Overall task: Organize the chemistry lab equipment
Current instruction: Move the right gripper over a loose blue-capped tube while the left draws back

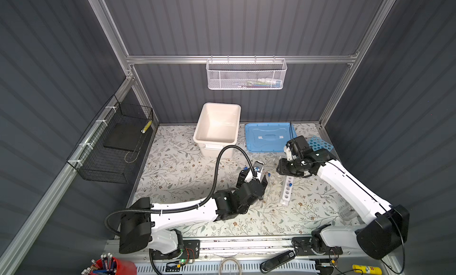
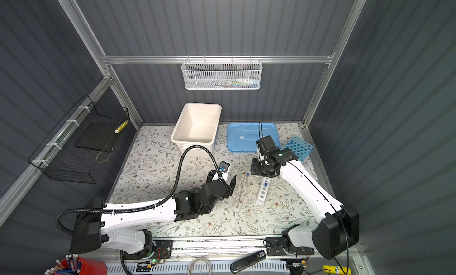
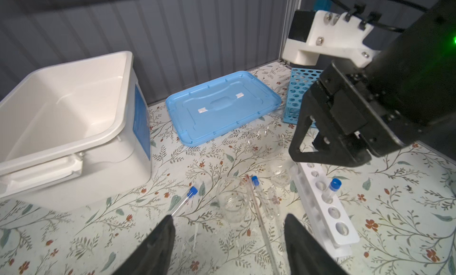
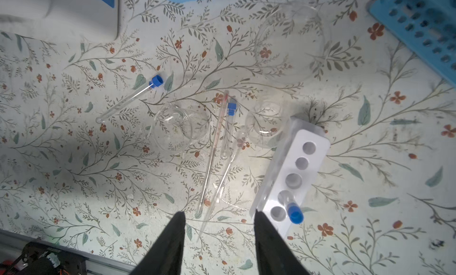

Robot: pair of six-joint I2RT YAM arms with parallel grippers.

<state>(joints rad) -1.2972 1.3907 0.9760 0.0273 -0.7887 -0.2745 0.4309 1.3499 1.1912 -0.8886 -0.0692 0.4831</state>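
Left gripper (image 3: 229,217) and right gripper (image 4: 219,212) open, empty; 1 test tube (image 4: 291,209) in white rack (image 4: 317,157), 2 loose tubes (image 4: 128,99) near it.

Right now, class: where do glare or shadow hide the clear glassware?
Both top views: glare whitens the tub, glassware nearly vanishes; left wrist view: the beaker shows only by rim highlights; right wrist view: shadow darkens the mat, the round flask is faint.

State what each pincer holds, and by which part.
Nothing is held: the left pincer and the right pincer are both open and empty.
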